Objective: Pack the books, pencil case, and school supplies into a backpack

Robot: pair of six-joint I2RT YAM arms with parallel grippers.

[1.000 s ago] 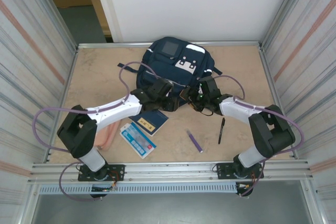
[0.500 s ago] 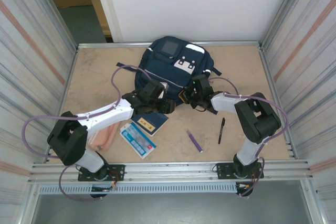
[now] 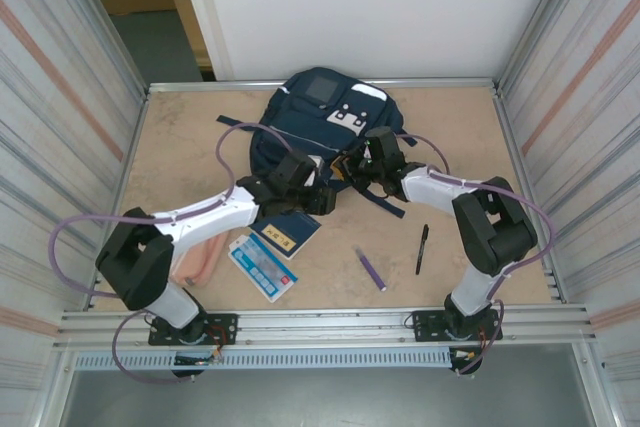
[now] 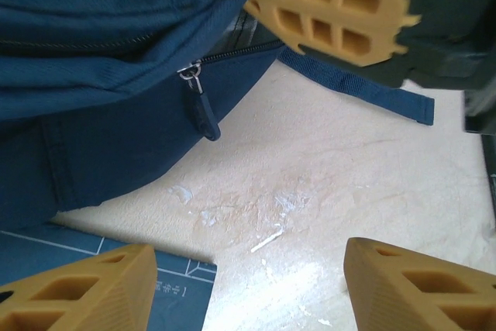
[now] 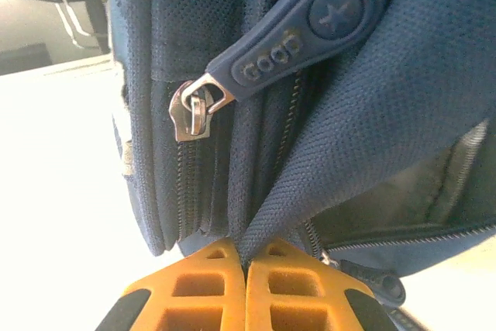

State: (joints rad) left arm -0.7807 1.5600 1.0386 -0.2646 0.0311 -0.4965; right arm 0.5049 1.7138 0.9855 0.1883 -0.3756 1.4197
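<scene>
"Where's the bag, then?"

"The backpack [image 3: 325, 122] lies at the far middle of the desk [image 3: 480, 147], with both arms reaching in at its near edge. The right fingers [image 5: 209, 269] are clenched together on a fold of its fabric, just below a zip slider [image 5: 194, 110] with a long rubber pull [image 5: 302, 29]. The left fingers [image 4: 77, 292] are spread apart with nothing in them. They hover over bare desk beside the bag's lower edge, near a small dangling zip tab [image 4: 203, 110]."

"So it's opening the bag?"

"That's my guess. To do it well, I'd hold that pinch firm and draw the cloth taut away from the zip, so the teeth lie straight. Then the free fingers should close on the tab itself, not the cloth. They should run along the track rather than upward, or the whole bag may slide."

"And what's waiting to go in?"

"Two books, side by side: one navy book [image 3: 290, 230] and one light-blue booklet [image 3: 263, 267]. One pink pencil case [image 3: 200, 262] sits left of them, partly under the left arm. There are two pens, one purple pen [image 3: 370, 269] and one black pen [image 3: 423, 247], lying apart on the right. One backpack. All five things are out on the desk."
</scene>
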